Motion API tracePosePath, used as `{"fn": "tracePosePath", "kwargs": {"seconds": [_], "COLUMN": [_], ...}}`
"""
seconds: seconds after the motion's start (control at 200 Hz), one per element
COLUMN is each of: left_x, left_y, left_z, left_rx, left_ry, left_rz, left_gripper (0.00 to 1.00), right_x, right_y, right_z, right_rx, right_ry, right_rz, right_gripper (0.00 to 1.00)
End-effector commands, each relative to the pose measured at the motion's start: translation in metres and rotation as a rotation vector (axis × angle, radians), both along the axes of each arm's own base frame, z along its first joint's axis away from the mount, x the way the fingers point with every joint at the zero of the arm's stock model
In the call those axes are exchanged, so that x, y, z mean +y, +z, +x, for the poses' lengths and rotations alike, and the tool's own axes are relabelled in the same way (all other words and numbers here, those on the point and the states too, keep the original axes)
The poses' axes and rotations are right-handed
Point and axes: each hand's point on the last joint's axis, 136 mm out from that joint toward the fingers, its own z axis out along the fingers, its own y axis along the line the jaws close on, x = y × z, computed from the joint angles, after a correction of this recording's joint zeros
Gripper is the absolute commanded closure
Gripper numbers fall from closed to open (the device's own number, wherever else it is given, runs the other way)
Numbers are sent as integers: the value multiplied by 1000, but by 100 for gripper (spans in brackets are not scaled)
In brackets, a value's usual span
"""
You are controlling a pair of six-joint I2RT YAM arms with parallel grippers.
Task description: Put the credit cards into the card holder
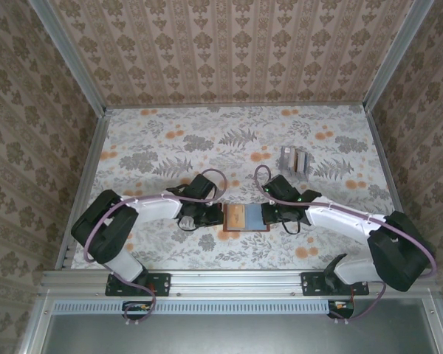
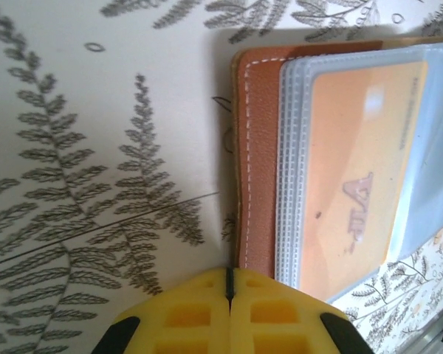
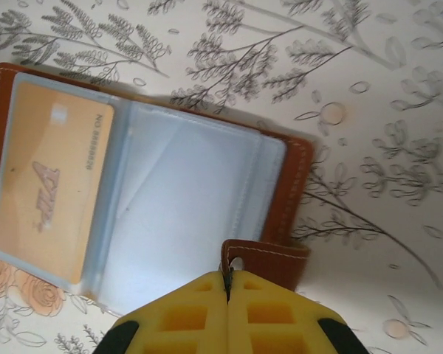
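The reddish-brown card holder lies open on the floral table between my two grippers. An orange card sits in its left clear sleeve. The right sleeve looks light blue, but it is empty. In the left wrist view my left gripper is shut, with the holder's left leather edge running into the seam of its jaws. My right gripper is shut on the holder's leather strap at its right side. From above, the left gripper and right gripper flank the holder.
A clear plastic tray with upright greyish pieces stands behind and to the right of the holder. Metal rails and patterned walls border the table at the sides and back.
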Motion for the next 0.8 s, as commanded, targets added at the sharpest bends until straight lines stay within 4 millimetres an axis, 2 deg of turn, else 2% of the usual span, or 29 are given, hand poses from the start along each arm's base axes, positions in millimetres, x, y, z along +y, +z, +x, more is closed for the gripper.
{"fn": "tracePosePath", "kwargs": {"seconds": [0.0, 0.095, 0.245, 0.39, 0.465, 0.555, 0.66, 0.74, 0.795], "left_x": [-9, -4, 6, -11, -19, -29, -40, -50, -54], "left_y": [21, 35, 52, 73, 78, 75, 62, 53, 46], "left_z": [0, 0, 10, 17, 18, 20, 26, 30, 32], "left_rx": [-33, -44, -113, -150, -162, -158, -146, -121, -110], "left_ry": [-31, -19, 20, 21, 5, -16, -21, -32, -32], "left_rz": [-71, -84, -93, -201, -237, -256, -267, -278, -270], "left_gripper": [100, 100, 100, 100, 100, 100, 100, 100, 97], "right_x": [31, 46, 72, 97, 103, 97, 82, 65, 56], "right_y": [2, -6, 4, 20, 21, 19, 23, 15, 7], "right_z": [-2, -2, 10, 26, 31, 35, 37, 38, 36], "right_rx": [24, 63, 15, -9, -8, 19, 11, 30, 58], "right_ry": [64, 64, 110, 110, 99, 60, 16, -47, -84], "right_rz": [161, 224, 280, 393, 423, 432, 497, 518, 522], "right_gripper": [100, 100, 100, 100, 100, 100, 100, 100, 92]}}
